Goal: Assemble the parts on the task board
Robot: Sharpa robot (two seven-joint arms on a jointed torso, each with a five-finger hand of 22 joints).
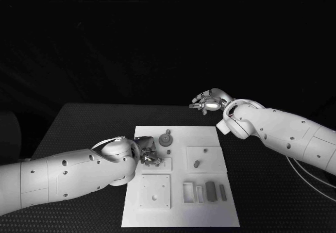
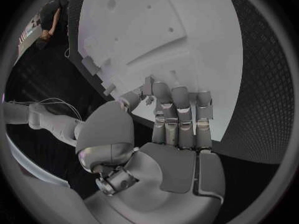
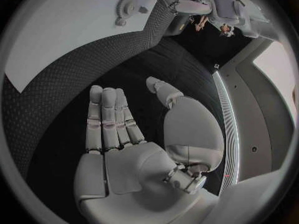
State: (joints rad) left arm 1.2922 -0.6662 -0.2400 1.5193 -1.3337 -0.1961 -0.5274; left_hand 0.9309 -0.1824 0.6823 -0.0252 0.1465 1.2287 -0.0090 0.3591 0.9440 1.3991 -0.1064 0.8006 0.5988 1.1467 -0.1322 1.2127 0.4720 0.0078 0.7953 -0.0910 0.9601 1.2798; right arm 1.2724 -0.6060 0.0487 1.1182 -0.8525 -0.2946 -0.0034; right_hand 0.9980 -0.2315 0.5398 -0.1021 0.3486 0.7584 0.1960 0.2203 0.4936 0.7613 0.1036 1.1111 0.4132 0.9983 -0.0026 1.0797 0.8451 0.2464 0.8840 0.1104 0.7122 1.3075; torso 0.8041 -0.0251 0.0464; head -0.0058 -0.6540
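So the white task board (image 1: 180,204) is being kept flat in the middle of the black table (image 1: 84,121), long side running away from the robot. A grey gear-shaped part (image 1: 166,140) is being seen lying on the board's far end, and a small oval part (image 1: 196,164) is sitting in the square plate to the right of centre. Nearer the robot, some bar-like parts (image 1: 210,190) are being kept on the board beside two empty rectangular frames, with a square plate with holes (image 1: 155,191) to their left.

The left hand (image 1: 145,151) is being held over the board's left edge, about level with the gear. In its wrist view the fingers (image 2: 179,115) are being kept side by side and bent down toward the board, thumb off to the side; whether something tiny is being pinched can't be told from these shots.

The right hand (image 1: 208,102) is being held up off the board, beyond its far right corner, over the table. Its fingers (image 3: 109,118) are being kept straight and together, thumb apart, nothing being gripped.
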